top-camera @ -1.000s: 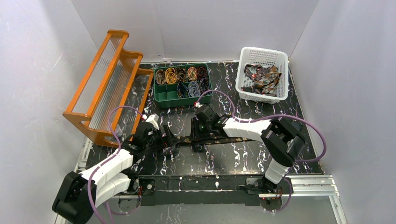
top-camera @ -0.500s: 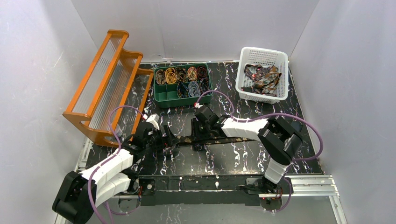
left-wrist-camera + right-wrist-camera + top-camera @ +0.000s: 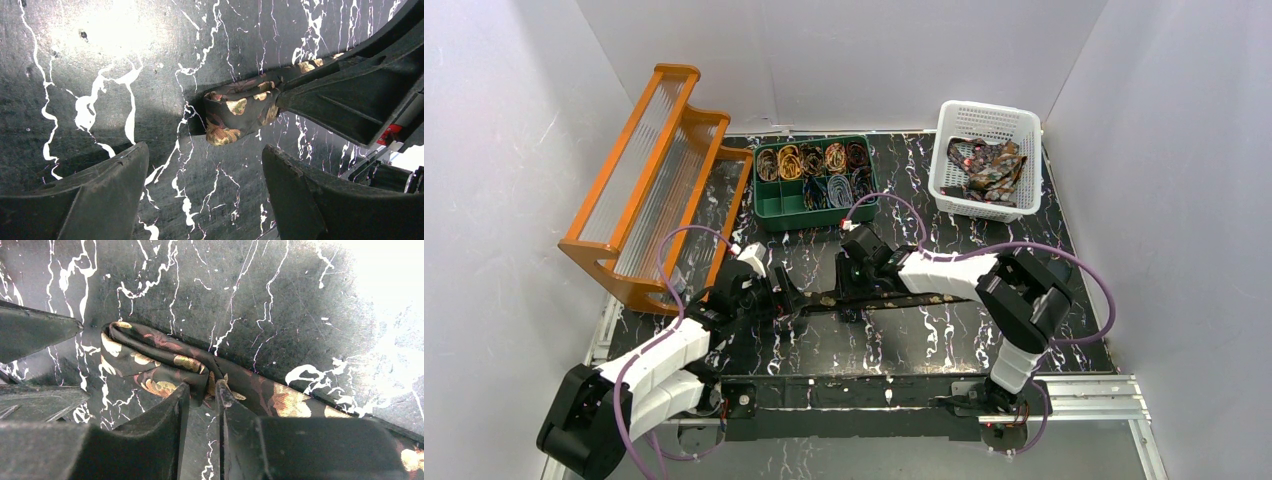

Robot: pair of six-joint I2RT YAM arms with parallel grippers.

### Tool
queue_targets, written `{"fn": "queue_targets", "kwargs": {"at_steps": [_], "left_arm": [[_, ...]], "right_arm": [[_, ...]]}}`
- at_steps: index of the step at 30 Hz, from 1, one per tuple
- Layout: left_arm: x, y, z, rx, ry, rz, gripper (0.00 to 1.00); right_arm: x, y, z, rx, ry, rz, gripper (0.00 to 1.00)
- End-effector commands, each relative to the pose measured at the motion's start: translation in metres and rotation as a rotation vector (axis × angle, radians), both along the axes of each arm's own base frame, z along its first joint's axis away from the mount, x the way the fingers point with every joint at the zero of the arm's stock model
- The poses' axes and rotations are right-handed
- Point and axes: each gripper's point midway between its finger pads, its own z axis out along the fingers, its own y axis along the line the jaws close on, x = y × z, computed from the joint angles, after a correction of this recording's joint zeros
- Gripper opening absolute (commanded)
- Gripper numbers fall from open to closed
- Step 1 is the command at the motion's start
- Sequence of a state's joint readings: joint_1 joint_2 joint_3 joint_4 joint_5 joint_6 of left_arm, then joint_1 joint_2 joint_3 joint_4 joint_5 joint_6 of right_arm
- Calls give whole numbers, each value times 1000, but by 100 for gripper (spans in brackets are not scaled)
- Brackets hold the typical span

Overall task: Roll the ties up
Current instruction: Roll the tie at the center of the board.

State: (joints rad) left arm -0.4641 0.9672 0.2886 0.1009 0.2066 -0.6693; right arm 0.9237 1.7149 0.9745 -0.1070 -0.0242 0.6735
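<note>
From above, one tie (image 3: 924, 298) lies flat across the middle of the table (image 3: 944, 345), running right from the two grippers. The left gripper (image 3: 792, 297) and right gripper (image 3: 848, 292) meet at its left end. Behind them a green tray (image 3: 769, 215) holds rolled ties (image 3: 790, 161), a white basket (image 3: 1024, 130) at the far right holds loose ties (image 3: 986, 168), and an orange rack (image 3: 659, 180) stands at the left.

In the left wrist view, the left gripper (image 3: 204, 152) has its fingers (image 3: 105, 192) spread wide, clear of the cloth. The tie's folded end (image 3: 235, 110) sits on the table just beyond them, with the right gripper (image 3: 280, 97) meeting the fold from the right.

In the right wrist view, the right gripper (image 3: 202, 387) has its fingers (image 3: 165, 425) nearly together, closing on a pleat of the tie (image 3: 150, 365) where it doubles back. The fold bulges to the left, and the rest of the strip trails off right.
</note>
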Motion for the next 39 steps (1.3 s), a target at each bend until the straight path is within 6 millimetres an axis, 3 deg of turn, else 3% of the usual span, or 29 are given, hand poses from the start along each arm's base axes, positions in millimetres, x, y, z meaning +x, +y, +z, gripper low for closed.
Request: {"fn": "queue_targets", "kwargs": {"at_steps": [1, 14, 32, 39], "left_arm": [[-1, 1, -2, 1, -7, -8, 80], [7, -8, -7, -30, -30, -21, 75], [2, -19, -36, -103, 76, 1, 43], [3, -24, -38, -142, 65, -3, 37]], "right_arm": [[10, 4, 2, -3, -31, -2, 32], [4, -4, -21, -60, 23, 43, 29], [0, -9, -33, -37, 92, 46, 28], [-2, -7, -34, -25, 105, 59, 28]]}}
